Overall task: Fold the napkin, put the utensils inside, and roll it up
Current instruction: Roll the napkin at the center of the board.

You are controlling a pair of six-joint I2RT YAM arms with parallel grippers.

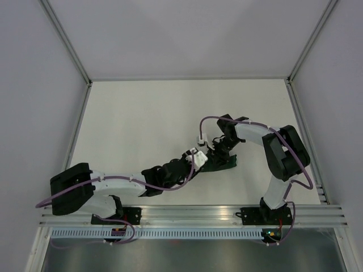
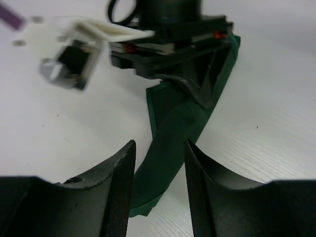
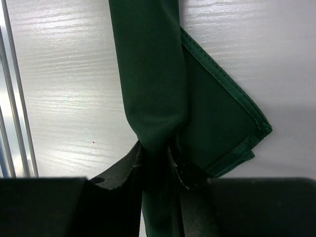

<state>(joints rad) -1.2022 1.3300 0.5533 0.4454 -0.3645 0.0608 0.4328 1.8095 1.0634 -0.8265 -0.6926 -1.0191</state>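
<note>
The dark green napkin (image 3: 148, 74) is rolled into a long narrow bundle, with a hemmed corner flap (image 3: 232, 128) sticking out beside the roll. My right gripper (image 3: 154, 158) is shut on the roll near its middle. In the top view the napkin (image 1: 218, 164) lies mid-table between both grippers. In the left wrist view the roll (image 2: 173, 148) runs from my right gripper down toward my left gripper (image 2: 159, 163), which is open, its fingers astride the roll's near end without touching it. No orange utensils show; they are hidden or out of view.
The white table (image 1: 142, 119) is bounded by aluminium rails at left, right and front (image 1: 193, 212). Purple cables (image 1: 238, 122) loop over both arms. The right arm's white wrist camera mount (image 2: 74, 49) hangs close over the napkin.
</note>
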